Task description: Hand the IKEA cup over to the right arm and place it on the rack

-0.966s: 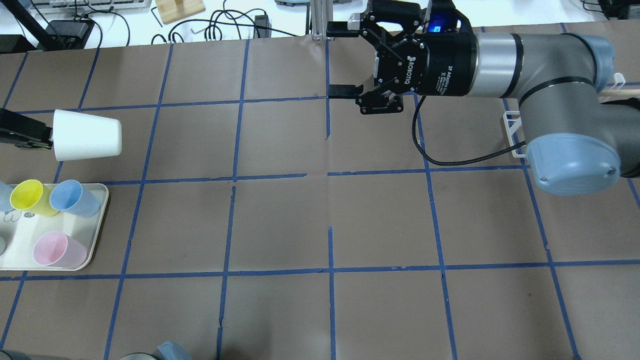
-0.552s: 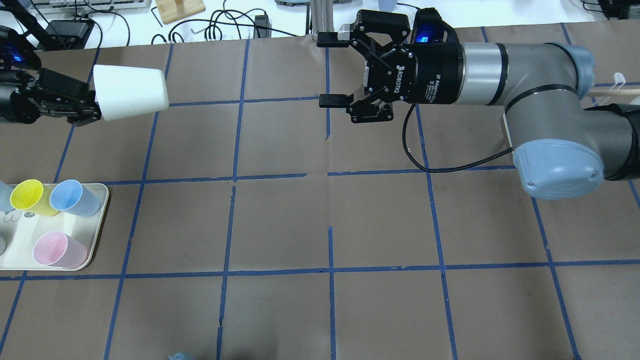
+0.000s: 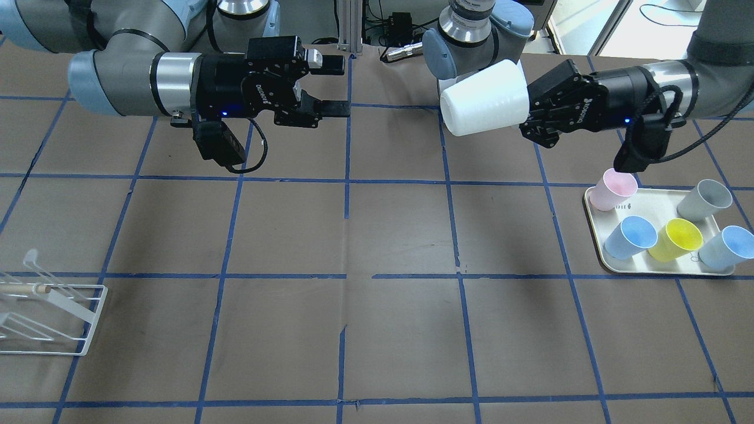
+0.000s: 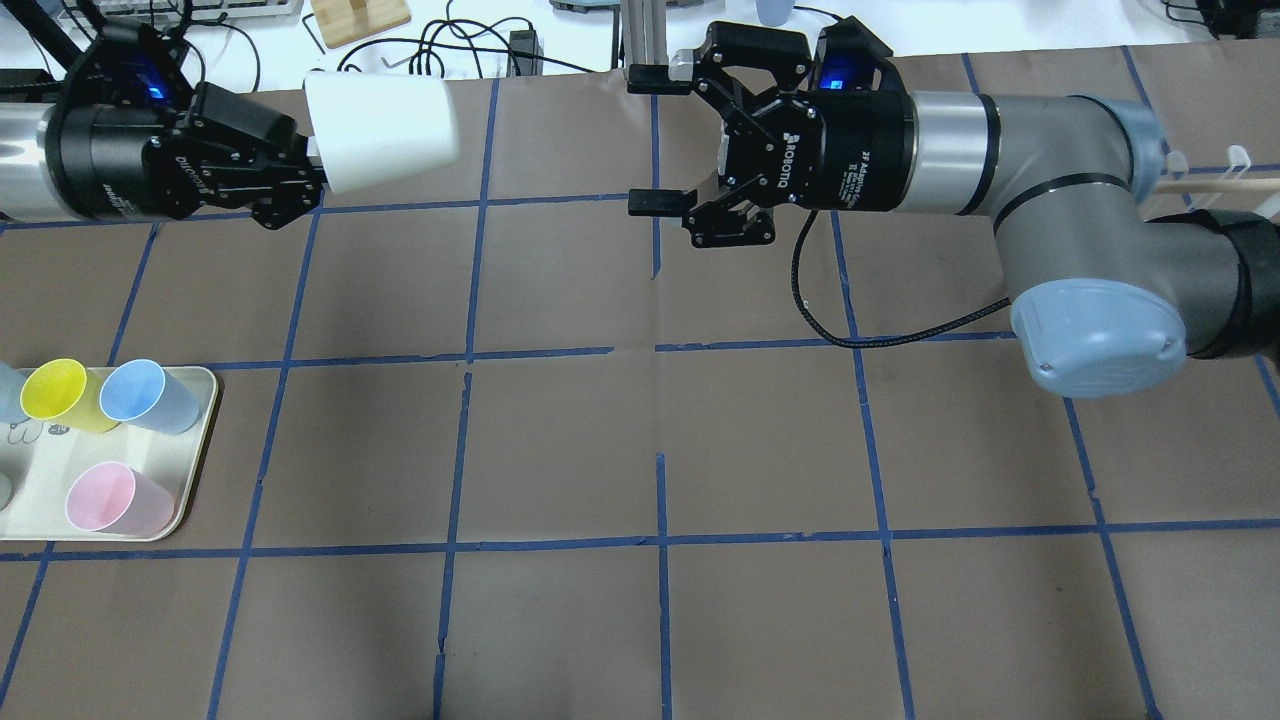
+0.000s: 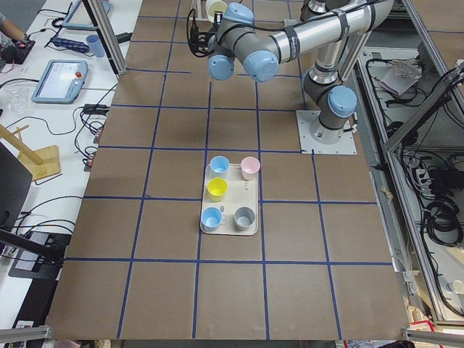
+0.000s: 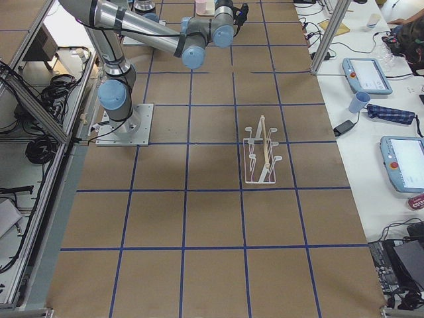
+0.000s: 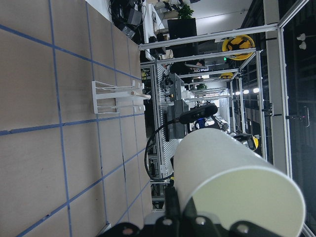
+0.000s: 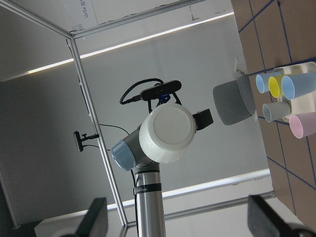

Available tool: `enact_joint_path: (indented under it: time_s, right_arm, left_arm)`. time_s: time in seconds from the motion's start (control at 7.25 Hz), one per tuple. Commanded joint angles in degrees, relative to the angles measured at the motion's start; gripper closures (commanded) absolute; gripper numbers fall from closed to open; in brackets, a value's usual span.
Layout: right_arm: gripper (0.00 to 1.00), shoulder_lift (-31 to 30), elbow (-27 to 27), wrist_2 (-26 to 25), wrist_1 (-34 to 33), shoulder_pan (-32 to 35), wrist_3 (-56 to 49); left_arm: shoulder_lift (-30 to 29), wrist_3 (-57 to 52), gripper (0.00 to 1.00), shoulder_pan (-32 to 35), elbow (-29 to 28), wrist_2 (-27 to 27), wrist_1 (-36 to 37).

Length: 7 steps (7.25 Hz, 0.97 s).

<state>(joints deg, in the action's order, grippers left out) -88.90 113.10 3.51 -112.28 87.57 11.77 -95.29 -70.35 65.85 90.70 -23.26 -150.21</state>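
The IKEA cup [image 4: 385,130] is near-white and lies level in the air, its base toward the table's middle. My left gripper [image 4: 316,172] is shut on its rim end; both also show in the front view, cup [image 3: 486,99] and gripper [image 3: 526,113]. My right gripper [image 4: 650,140] is open and empty, facing the cup across a gap of about one grid square. The right wrist view shows the cup's base [image 8: 166,133] straight ahead between its fingers. The white wire rack [image 3: 53,318] stands on the table at the right.
A beige tray [image 4: 200,440] at the left holds pink [image 4: 115,497], yellow [image 4: 60,392] and blue [image 4: 150,395] cups, plus a grey cup [image 3: 704,200]. The rack also shows in the right side view [image 6: 263,156]. Cables and a metal post lie past the table's far edge.
My left arm has carried the cup toward the far edge and toward the middle, closing on the right gripper. The right gripper has shifted slightly toward the cup and stays open.
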Motion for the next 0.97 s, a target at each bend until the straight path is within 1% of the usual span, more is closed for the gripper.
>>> enact_joint_path:
  time_s: [0.0, 0.41, 0.55, 0.83]
  right_arm:
    - [0.00, 0.3, -0.2, 0.5, -0.2, 1.6, -0.1]
    - [0.00, 1.0, -0.1, 0.5, -0.2, 2.2, 0.0]
    - [0.00, 1.4, -0.3, 0.6, -0.1, 2.2, 0.1]
    - [0.00, 1.3, -0.5, 2.0, -0.1, 2.3, 0.9]
  left_arm:
    - [0.1, 2.0, 1.00, 4.3, 1.5, 0.5, -0.2]
    - [1.9, 3.6, 1.00, 7.9, 1.6, 2.0, -0.3]
    - [2.1, 4.2, 1.00, 9.0, 1.6, 4.6, -0.3]
    - [2.2, 4.9, 1.00, 11.1, 1.8, 5.9, -0.1]
